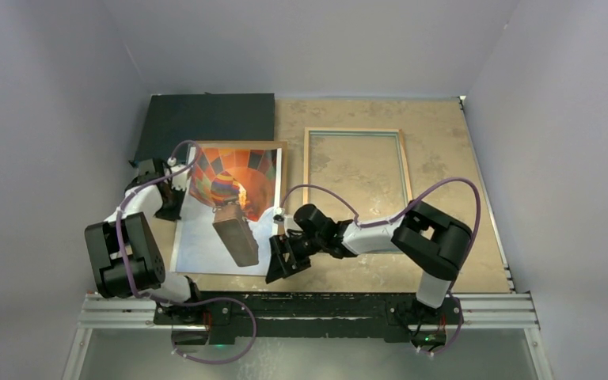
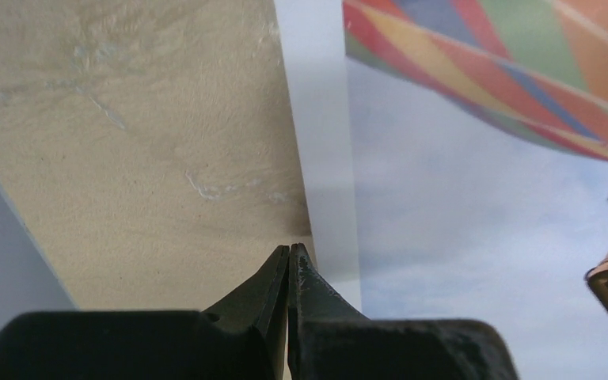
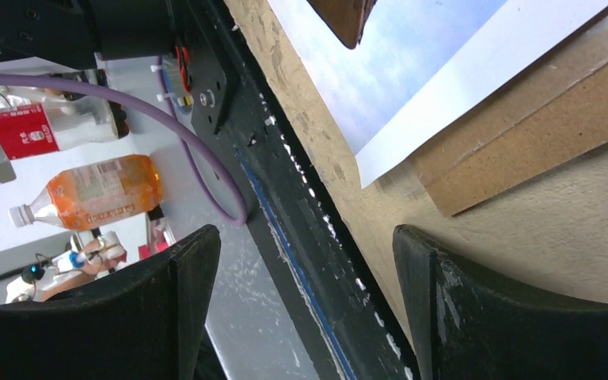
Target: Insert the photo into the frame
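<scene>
**Operator:** My right gripper (image 3: 305,237) stands wide, a corner of the photo (image 3: 412,71) just ahead of the jaws, lying on the backing board (image 3: 522,134).

**Spotter:** Thin, limp paper, I'd judge. Pinch that corner lightly. Left?

**Operator:** Left gripper (image 2: 289,252) is pinched shut on nothing, beside the photo's edge. The frame (image 1: 307,170) lies well apart from both.

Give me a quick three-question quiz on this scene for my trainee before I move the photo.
1. True or false: the frame lies empty, to the right of the photo.
2. The left tool is shut; the right tool is: A shut on the photo, B open, C out of view.
3. Fill in: under the photo lies a brown ____.
Key: 1 true; 2 B; 3 board.
</scene>
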Available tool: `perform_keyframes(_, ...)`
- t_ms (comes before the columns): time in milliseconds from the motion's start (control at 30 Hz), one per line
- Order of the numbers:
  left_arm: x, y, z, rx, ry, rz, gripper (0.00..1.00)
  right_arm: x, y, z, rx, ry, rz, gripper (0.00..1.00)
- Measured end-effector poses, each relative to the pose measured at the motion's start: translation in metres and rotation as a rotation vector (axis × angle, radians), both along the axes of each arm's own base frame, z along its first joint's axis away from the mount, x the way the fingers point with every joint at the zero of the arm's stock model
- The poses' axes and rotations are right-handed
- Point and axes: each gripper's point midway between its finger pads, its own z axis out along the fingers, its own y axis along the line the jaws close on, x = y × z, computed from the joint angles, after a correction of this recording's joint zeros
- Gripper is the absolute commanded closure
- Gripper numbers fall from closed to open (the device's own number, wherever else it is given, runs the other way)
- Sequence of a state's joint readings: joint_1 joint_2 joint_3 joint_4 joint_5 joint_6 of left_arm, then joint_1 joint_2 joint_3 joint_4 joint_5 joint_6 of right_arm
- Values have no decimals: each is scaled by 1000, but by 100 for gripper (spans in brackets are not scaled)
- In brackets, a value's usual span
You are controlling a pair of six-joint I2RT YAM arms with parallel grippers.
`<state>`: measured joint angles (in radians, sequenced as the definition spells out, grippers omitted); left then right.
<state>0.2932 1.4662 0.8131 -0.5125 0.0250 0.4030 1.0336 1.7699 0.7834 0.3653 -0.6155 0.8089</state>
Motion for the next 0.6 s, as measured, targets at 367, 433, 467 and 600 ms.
perform_keyframes(367, -35, 11, -16, 26, 49, -8, 100, 8, 11, -2, -7, -30, -90, 18)
perform_keyframes(433, -38, 10, -17, 37, 36, -20, 100, 12, 12, -2, -13, -38, -110, 18)
perform_keyframes(467, -38, 10, -17, 41, 30, -22, 100, 13, 13, -2, -17, -42, -117, 18)
perform_keyframes(600, -38, 11, -16, 52, 21, -40, 100, 21, 18, -1, -29, -68, -146, 18)
